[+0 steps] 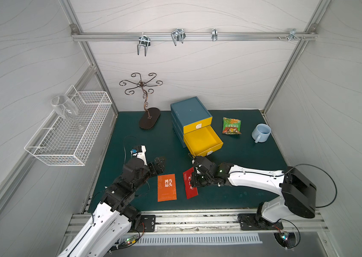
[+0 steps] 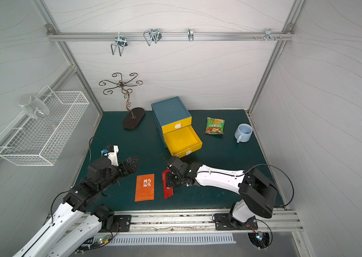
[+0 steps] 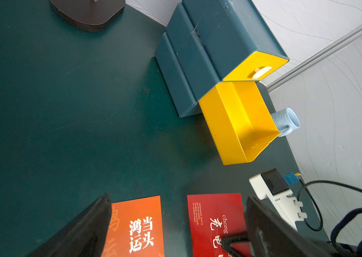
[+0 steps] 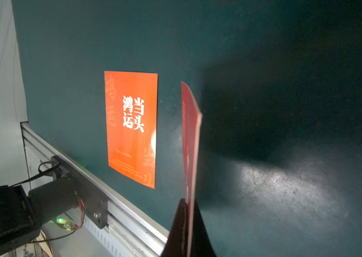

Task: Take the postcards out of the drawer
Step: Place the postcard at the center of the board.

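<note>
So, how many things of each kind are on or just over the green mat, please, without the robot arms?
Cards: 2, an orange card and a red card
Drawer box: 1
Snack packet: 1
Mug: 1
Metal stand: 1
Total: 6

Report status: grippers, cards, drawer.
Left gripper open, empty. Right gripper shut on red card. Orange card flat on mat. Drawer open, looks empty; nothing blocking.

Logged orange postcard (image 1: 166, 187), white characters | red postcard (image 1: 191, 191), white characters | yellow drawer (image 1: 202, 139) | blue cabinet (image 1: 190, 110) | dark green mat (image 1: 242, 155) | pale blue mug (image 1: 256, 133) | green packet (image 1: 232, 125)
</note>
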